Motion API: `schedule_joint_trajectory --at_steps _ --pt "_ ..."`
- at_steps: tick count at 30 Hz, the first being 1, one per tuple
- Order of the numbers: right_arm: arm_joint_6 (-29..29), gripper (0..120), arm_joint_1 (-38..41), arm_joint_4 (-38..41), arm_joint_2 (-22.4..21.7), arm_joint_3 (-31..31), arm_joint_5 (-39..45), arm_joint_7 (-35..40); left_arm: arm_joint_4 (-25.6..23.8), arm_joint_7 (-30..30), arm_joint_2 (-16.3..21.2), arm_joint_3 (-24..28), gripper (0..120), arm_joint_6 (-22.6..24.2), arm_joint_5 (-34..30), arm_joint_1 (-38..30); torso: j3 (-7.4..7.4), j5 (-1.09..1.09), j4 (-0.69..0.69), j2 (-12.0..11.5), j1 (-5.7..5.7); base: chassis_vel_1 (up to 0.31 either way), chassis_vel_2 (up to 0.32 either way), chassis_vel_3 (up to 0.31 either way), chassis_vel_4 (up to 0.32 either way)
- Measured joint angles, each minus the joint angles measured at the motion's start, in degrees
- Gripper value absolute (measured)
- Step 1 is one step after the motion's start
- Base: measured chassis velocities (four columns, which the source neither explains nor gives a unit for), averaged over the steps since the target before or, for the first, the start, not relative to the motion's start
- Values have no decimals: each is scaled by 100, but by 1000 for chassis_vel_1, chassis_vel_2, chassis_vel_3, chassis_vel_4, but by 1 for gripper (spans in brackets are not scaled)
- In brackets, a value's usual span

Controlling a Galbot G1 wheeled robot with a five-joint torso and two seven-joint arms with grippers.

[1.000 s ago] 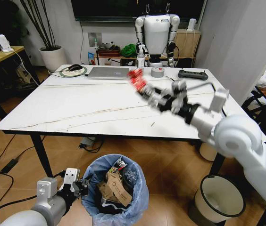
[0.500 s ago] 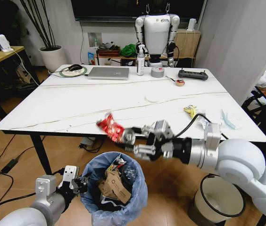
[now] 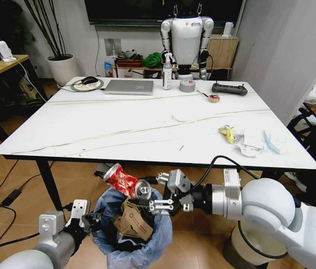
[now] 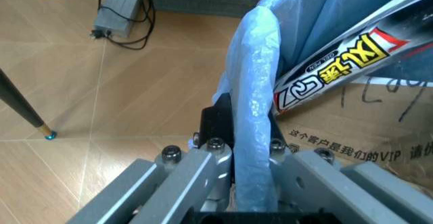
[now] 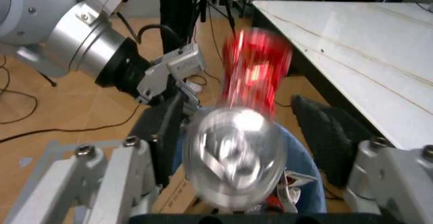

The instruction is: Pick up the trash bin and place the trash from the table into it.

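Head view: right gripper (image 3: 147,200) letting go of red can (image 3: 120,179) just over trash bin (image 3: 130,246) near table (image 3: 91,131), probably so it falls inside. Left gripper (image 4: 252,153) pinching bin rim, keeping it raised and steady.

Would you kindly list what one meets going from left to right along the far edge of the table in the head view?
Black mouse on a round pad → laptop → spray bottle → grey tape roll → small tape roll → black controller.
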Motion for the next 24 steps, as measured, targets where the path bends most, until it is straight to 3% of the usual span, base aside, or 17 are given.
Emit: schedule_joint_trajectory --at_steps 10,18,24 --pt "41 98 -234 -31 -41 164 -240 128 0 -3 -13 -41 0 0 12 48 0 0 0 0 0 0 0 0 0" --pt "31 100 -226 -46 65 393 135 684 0 2 -19 -42 0 0 25 52 0 0 -1 0 0 0 0 0 0" --pt "-137 100 189 -117 518 616 1104 2428 0 289 -99 -23 0 0 241 138 0 0 1 0 0 0 0 0 0"
